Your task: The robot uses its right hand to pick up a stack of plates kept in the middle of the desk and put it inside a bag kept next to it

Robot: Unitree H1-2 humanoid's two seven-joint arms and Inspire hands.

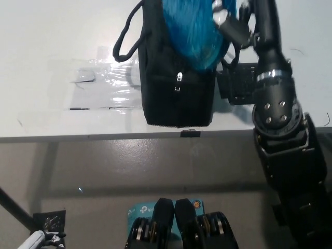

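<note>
Blue plastic-wrapped plates (194,31) are held upright above the black fabric bag (176,88) at the counter's (52,62) 12 o'clock edge, grasped at their 3 o'clock side by the black right hand (231,23). At 7 o'clock, only a sliver of the white left hand (36,241) is seen; its state cannot be told.

Bare desk (46,46) left of bag (176,93)

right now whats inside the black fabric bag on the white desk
A blue plastic-wrapped stack of plates is held over the black fabric bag, not yet inside. The black right hand is at it. The bag's walls hide anything inside.
</note>
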